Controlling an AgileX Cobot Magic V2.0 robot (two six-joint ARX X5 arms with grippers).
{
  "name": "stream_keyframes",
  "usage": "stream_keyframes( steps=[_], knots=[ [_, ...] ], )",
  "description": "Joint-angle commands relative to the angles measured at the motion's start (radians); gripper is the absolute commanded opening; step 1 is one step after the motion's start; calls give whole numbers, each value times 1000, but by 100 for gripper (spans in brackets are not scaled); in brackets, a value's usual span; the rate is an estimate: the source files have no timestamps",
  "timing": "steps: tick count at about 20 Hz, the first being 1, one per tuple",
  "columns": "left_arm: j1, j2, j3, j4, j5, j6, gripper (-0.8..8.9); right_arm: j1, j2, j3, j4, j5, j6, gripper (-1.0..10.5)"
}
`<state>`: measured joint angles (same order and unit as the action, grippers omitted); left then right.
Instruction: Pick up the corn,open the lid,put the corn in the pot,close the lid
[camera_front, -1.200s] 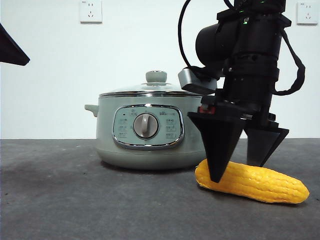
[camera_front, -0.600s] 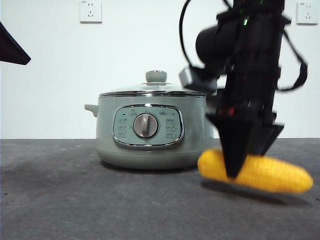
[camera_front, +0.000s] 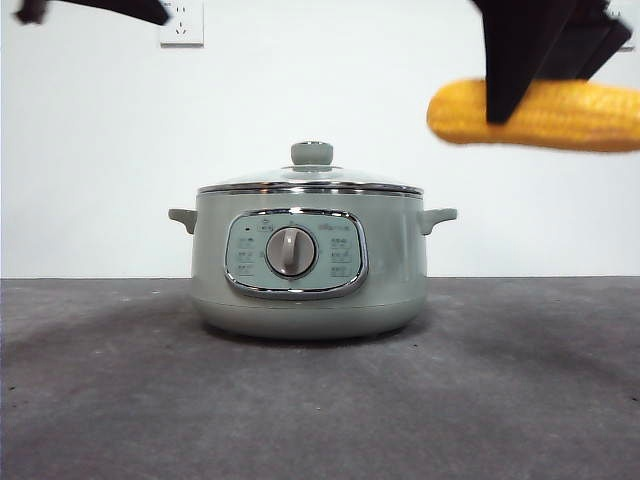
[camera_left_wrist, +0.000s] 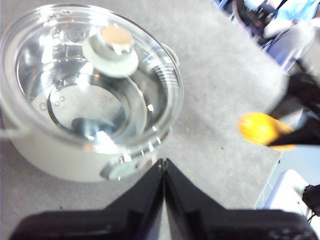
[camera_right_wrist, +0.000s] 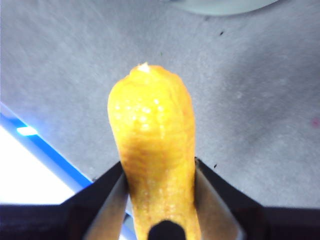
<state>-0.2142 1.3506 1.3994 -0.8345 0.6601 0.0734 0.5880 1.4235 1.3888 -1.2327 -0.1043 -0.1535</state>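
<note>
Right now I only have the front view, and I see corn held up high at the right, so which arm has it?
Observer: The right gripper has the corn; its wrist view shows both jaws pressed against the cob's sides.
Operator: Where's the left one?
Observer: The left gripper hangs above the table beside the pot, jaws together, holding nothing.
Operator: Is anything inside the pot?
Observer: From above, through the glass lid, only the bare shiny metal bottom shows. The lid sits on the pot, its knob untouched.
</note>
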Motion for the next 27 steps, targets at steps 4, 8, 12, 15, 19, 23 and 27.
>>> stream_keyframes(
  steps=[4, 8, 12, 15, 19, 23, 27],
  knots=[
    [-123, 389, 592, -246, -226, -11, 402, 0, -41, 1, -27, 1, 58, -11],
    [-192, 624, 921, -345, -352, -10, 604, 0, -41, 0, -49, 0, 80, -11],
    [-237, 757, 1014, -327, -417, 19, 753, 0, -41, 0, -50, 0, 105, -11],
    [-260, 818, 1014, -305, -452, 22, 754, 0, -41, 0, -51, 0, 107, -11],
    [-282, 869, 1014, -301, -499, 21, 753, 0, -41, 0, -51, 0, 109, -11],
    [-292, 899, 1014, -338, -512, 16, 750, 0, -41, 0, -50, 0, 109, -11],
    [-305, 910, 1014, -344, -544, 9, 665, 0, -41, 0, -47, 0, 109, -11]
  ],
)
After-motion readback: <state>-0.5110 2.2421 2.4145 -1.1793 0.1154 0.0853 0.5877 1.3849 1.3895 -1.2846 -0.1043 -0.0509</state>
